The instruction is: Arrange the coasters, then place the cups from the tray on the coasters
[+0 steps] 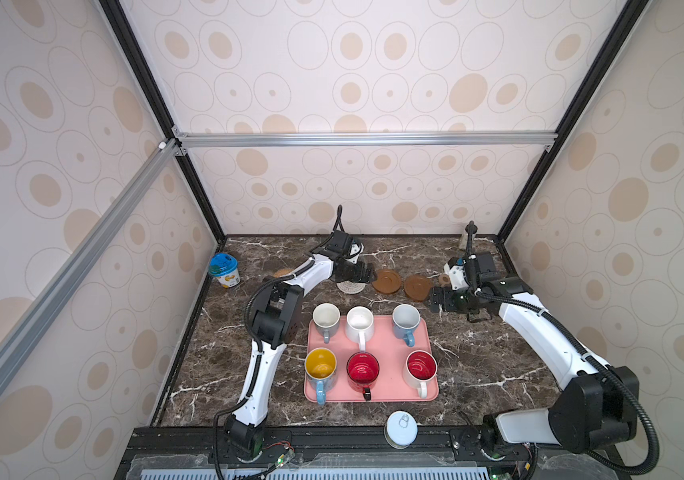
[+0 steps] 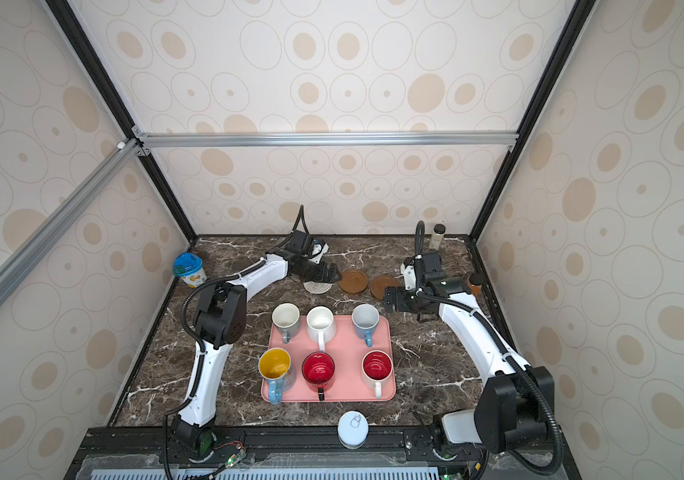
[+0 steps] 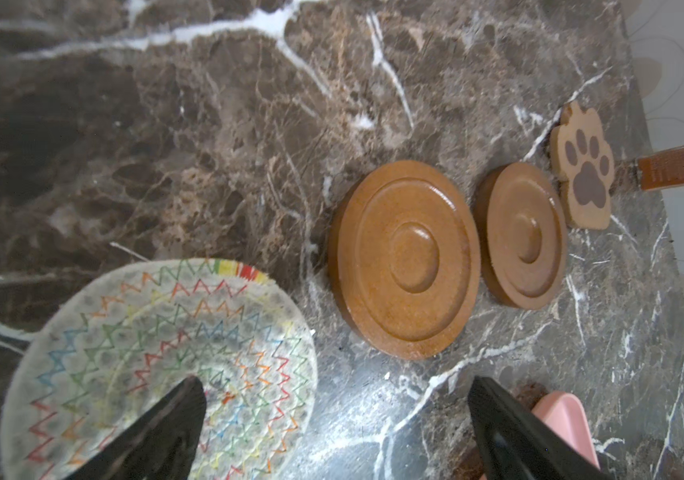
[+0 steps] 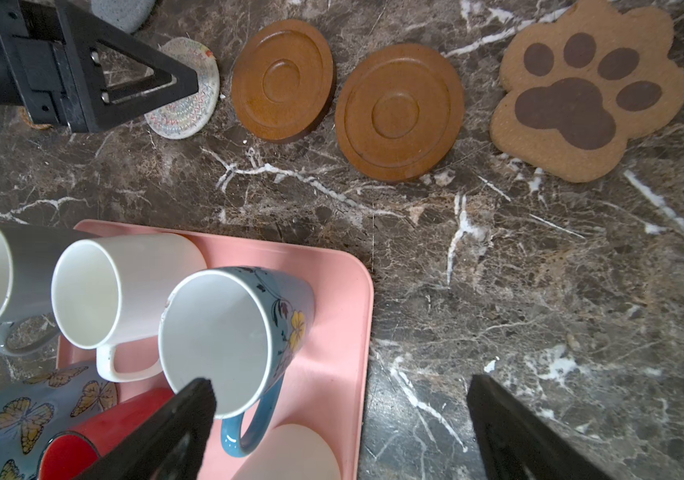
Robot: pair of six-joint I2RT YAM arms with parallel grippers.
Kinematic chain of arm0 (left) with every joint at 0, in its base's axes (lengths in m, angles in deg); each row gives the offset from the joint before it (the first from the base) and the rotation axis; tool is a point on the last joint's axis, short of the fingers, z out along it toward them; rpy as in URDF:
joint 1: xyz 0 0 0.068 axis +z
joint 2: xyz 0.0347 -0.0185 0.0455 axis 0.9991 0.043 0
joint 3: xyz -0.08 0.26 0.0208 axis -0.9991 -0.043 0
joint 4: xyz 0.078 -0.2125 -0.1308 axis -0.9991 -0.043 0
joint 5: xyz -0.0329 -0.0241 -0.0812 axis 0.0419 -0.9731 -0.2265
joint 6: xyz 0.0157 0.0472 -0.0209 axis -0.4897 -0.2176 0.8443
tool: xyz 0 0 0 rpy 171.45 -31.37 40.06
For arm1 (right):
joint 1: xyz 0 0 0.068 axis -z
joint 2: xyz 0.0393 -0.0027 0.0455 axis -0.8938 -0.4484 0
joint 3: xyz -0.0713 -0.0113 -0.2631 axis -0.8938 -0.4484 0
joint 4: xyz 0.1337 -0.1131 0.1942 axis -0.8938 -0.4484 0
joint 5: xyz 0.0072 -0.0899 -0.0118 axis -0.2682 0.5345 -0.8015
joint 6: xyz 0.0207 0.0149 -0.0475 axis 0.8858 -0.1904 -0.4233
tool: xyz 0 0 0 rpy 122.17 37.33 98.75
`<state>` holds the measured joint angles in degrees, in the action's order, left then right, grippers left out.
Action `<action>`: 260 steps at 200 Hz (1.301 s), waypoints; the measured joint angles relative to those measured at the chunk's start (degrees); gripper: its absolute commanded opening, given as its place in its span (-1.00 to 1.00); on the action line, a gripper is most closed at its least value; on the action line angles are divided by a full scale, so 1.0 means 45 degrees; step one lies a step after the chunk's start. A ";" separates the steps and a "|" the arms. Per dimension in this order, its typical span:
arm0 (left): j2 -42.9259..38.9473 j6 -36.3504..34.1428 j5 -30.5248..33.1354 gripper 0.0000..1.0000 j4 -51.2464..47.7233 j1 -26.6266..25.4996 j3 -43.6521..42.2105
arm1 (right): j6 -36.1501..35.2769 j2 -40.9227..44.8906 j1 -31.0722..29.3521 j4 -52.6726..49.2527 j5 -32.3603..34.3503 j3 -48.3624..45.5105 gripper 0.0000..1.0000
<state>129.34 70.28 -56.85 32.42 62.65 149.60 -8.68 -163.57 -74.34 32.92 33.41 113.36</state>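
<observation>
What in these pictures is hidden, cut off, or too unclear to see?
- Rattan coaster: top views, mostly behind the left arm.
- Grey-blue knit coaster: right wrist view, cut off by the picture edge.
- Paw coaster: top views, largely behind the right arm.

Arms extended, left gripper [image 3: 336, 380] jaws spread, right gripper [image 4: 339, 380] likewise

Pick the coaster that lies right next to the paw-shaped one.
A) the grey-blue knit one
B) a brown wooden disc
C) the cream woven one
B: a brown wooden disc lies just beside the paw-shaped coaster with a small gap between them, while the cream woven coaster is further along the row.
</observation>
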 measured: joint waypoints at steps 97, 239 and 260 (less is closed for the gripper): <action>0.0495 0.0272 0.0306 1.00 0.1141 0.0005 -0.0044 | 0.0049 0.0000 -0.0049 -0.0214 0.0398 0.0000 0.97; 0.3769 0.2477 0.1005 1.00 0.3837 0.0005 0.4138 | 0.0291 0.0525 -0.0049 -0.0437 0.0704 0.0000 0.97; 0.3852 0.2749 0.0967 1.00 0.4153 0.0005 0.4138 | 0.0291 0.0525 -0.0053 -0.0442 0.0704 0.0000 0.97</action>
<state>146.68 82.65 -52.50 51.11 62.67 168.22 -7.37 -161.21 -74.58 30.93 36.58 113.36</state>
